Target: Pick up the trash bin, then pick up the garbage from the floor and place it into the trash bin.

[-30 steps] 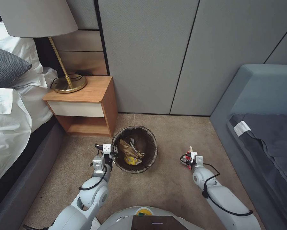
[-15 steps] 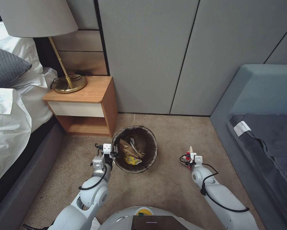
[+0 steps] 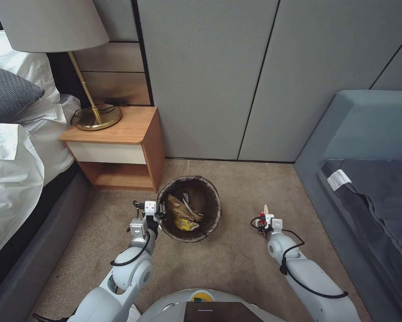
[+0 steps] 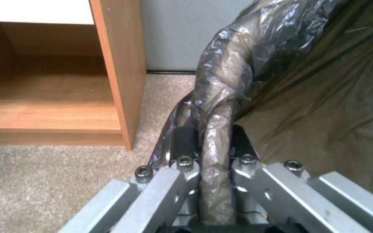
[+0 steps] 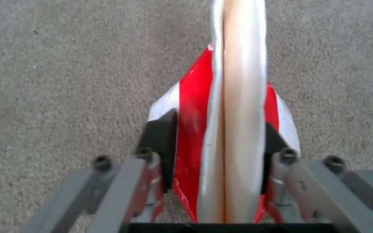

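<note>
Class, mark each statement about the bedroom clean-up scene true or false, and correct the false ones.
1. The left claw is shut on the rim of the trash bin. True.
2. The right claw is open with nothing in it. False: it is shut on a red-and-white carton.
3. The bin has litter inside. True.
4. The bin stands on the nightstand. False: it is on the carpet beside it.
5. A lamp stands on the nightstand. True.
</note>
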`<state>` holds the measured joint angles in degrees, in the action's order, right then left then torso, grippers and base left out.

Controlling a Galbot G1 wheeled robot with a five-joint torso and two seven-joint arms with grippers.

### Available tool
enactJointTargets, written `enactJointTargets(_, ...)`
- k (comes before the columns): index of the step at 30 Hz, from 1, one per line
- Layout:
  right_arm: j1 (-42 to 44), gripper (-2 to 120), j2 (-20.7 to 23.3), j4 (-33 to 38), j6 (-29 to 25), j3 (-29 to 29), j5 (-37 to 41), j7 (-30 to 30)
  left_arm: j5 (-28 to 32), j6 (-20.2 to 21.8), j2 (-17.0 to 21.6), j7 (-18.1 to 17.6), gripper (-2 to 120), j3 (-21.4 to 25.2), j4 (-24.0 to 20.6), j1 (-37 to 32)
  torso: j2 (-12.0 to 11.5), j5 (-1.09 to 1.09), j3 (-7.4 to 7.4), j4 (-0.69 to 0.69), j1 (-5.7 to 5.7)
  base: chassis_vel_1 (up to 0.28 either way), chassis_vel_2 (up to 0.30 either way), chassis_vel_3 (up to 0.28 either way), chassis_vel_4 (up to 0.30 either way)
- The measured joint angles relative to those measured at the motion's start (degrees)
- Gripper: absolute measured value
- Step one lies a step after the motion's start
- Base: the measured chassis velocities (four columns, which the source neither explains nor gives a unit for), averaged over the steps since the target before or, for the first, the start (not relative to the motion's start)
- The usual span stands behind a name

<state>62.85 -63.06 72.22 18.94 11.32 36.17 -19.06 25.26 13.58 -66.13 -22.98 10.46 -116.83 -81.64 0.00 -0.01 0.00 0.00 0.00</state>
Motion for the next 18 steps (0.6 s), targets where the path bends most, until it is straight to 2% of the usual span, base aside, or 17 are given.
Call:
enactJointTargets(1, 0.0, 22, 0.0, 0.0, -0.01, 0.03, -0.01, -0.09, -0.01, 0.0, 0.0, 0.0, 2, -0.02, 0.0, 0.02, 0.0, 0.0, 0.0, 0.0, 0.0, 0.0, 0.0, 0.0, 0.0)
enactJointTargets(5, 0.01, 14, 0.01, 0.0, -0.05, 0.05, -0.04, -0.24, -0.01, 0.0, 0.0, 0.0, 2, -0.05, 0.02, 0.07, 0.0, 0.0, 0.0, 0.0, 0.0, 0.0, 0.0, 0.0, 0.0)
enactJointTargets(7, 0.01, 0, 0.03, 0.02, -0.16, 0.06, -0.09, -0.52, 0.0, 0.0, 0.0, 0.0, 2, -0.11, 0.08, 0.14, 0.0, 0.01, 0.0, 0.0, 0.0, 0.0, 0.0, 0.0, 0.0)
enactJointTargets(18, 0.14, 0, -0.06, 0.6, -0.22, 0.06, -0.17, -1.88, 0.01, 0.0, -0.05, 0.0, 2, -0.26, 0.23, 0.19, 0.0, 0.02, 0.0, 0.01, 0.0, 0.0, 0.0, 0.0, 0.0)
